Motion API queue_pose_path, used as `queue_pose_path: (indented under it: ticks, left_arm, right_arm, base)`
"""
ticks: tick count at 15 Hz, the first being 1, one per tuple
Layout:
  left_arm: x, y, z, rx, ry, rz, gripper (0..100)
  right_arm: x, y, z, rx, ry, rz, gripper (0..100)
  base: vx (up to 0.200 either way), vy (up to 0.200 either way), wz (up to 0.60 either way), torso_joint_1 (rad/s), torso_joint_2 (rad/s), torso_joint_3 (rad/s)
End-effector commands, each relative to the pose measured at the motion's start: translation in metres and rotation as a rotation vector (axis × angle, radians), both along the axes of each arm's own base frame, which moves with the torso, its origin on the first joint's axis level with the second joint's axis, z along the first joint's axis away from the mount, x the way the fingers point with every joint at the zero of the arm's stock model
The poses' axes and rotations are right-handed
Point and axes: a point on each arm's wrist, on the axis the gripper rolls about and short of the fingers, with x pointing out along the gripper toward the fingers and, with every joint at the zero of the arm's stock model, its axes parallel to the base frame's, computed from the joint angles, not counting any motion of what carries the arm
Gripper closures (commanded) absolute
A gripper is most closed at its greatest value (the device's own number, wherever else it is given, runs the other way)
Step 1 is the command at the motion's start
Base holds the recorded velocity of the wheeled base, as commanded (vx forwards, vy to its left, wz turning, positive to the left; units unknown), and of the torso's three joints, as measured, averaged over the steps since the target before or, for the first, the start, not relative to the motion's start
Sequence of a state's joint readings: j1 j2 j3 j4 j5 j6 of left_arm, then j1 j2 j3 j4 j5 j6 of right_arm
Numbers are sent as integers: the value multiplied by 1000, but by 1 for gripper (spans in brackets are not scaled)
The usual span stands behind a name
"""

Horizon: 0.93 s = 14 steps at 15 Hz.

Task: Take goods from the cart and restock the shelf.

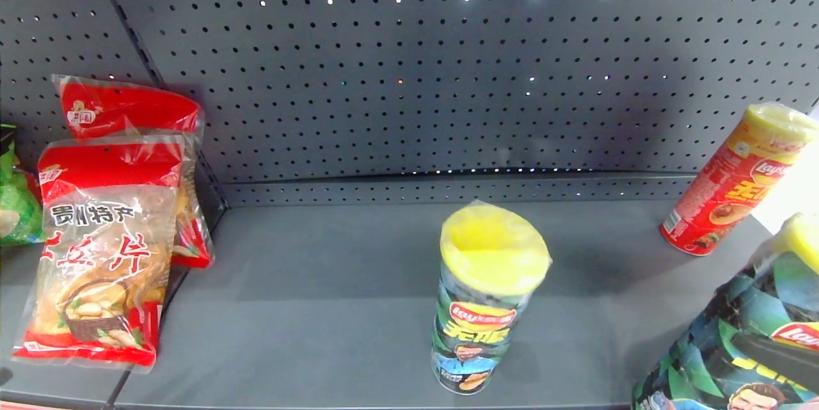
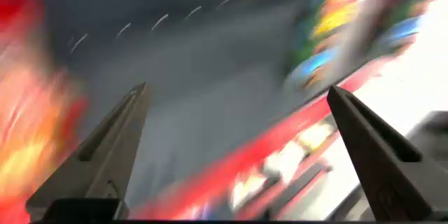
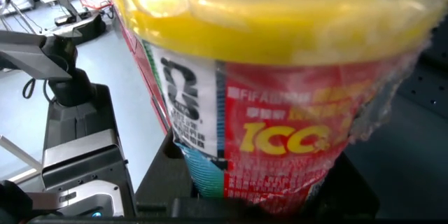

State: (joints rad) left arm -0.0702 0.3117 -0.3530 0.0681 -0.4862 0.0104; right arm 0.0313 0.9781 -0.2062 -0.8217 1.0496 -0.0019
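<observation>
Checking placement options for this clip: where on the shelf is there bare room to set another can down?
Widest bare patch: shelf floor between the red bags and the blue-green can. A smaller gap lies between that can and the red can. The left edge is crowded with bags.

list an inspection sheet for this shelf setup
surface: grey shelf, bare in the middle
job's things: green can upright mid shelf; red can at right rear; third can held at right front
clutter: snack bags standing at left
grippers: left gripper open, empty; right gripper shut on third can
cables: nothing seen on the shelf
surroundings: pegboard behind shelf; grey equipment on a light floor
</observation>
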Motion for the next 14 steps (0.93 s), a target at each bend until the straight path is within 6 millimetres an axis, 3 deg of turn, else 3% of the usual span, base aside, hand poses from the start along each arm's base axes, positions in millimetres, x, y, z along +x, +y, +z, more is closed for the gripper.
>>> queue_pose_path:
  ticks: [1,4,9,14]
  left_arm:
    - [-35,2,-25,-7,-89,213,0]
    - [-30,5,-58,8,-11,358,0]
    - [-18,8,-86,34,60,479,0]
    - [-10,9,-91,16,-25,532,0]
  right_arm:
    - [-4,0,0,0,-11,2,100]
    - [-6,0,-4,0,-2,1,100]
    - [-9,0,-5,1,-5,-1,100]
    - [-8,0,-5,8,10,1,100]
  base:
    - [0,0,0,0,0,0]
    - [0,0,0,0,0,0]
    - [0,0,0,0,0,0]
    - [0,0,0,0,0,0]
